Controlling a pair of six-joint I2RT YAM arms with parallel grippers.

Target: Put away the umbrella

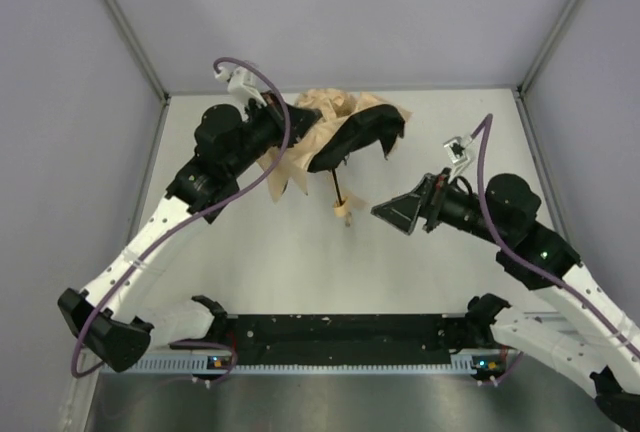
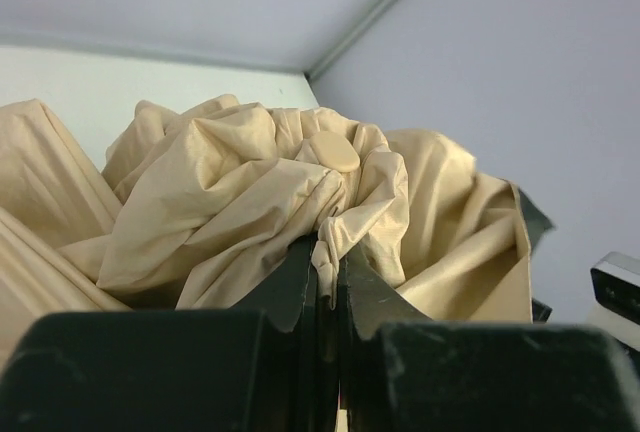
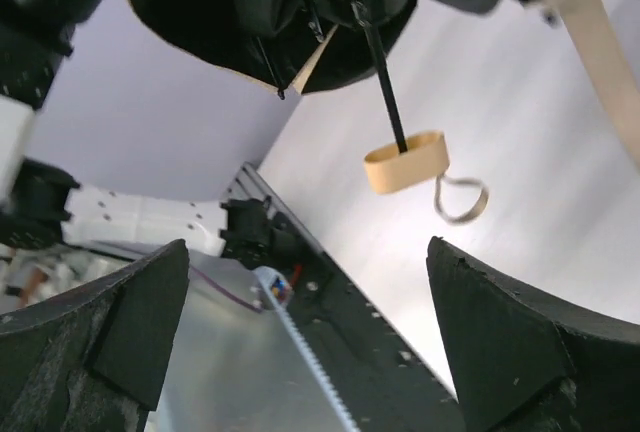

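Beige umbrella [image 1: 325, 112] upper centre of frame | left end effector [image 2: 328, 264] clamped on its fabric | right end effector [image 3: 308, 252] wide open

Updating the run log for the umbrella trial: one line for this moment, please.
left gripper: shut on beige fabric folding umbrella | right gripper: open, apart from small tan handle | canopy: crumpled, not bundled

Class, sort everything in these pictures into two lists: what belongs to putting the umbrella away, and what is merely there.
Belongs to the job:
umbrella, its canopy pinched in the shut left gripper
its handle
open right gripper

Merely there:
table
black rail at its near edge
grey walls
purple cables
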